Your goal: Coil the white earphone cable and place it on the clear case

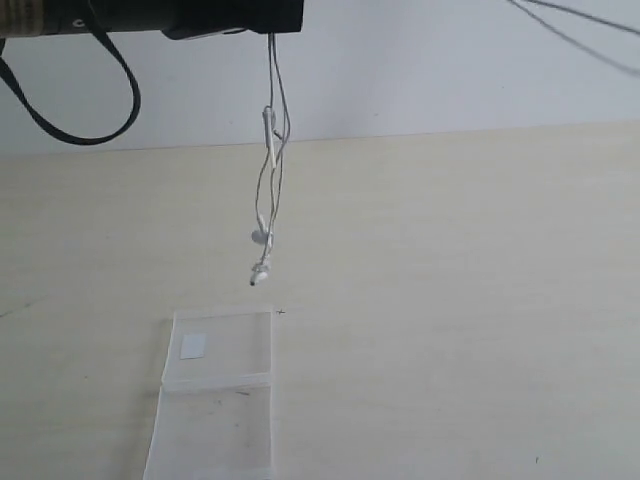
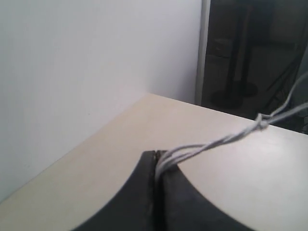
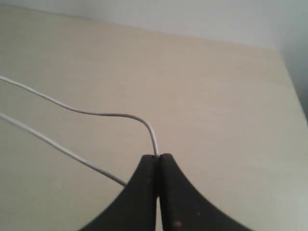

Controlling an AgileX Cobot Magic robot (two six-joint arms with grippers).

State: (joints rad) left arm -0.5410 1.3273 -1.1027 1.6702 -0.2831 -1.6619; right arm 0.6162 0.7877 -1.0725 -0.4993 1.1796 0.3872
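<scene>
The white earphone cable (image 1: 270, 150) hangs in several twisted strands from my left gripper (image 1: 268, 30), high above the table. Its two earbuds (image 1: 260, 238) dangle a little above the far edge of the clear case (image 1: 240, 400). The case lies flat and open near the front, with a white square sticker (image 1: 193, 346) on its far panel. In the left wrist view my left gripper (image 2: 159, 154) is shut on a bundle of cable (image 2: 216, 142). My right gripper (image 3: 158, 156) is shut on a single strand of the cable (image 3: 96, 114). Two strands (image 1: 570, 25) run out of the exterior view's top right corner.
The pale wooden table (image 1: 450, 300) meets a white wall (image 1: 420, 80) at the back. A black strap (image 1: 90, 110) loops down from the left arm at the top left. Dark stands (image 2: 240, 72) are beyond the table's end in the left wrist view.
</scene>
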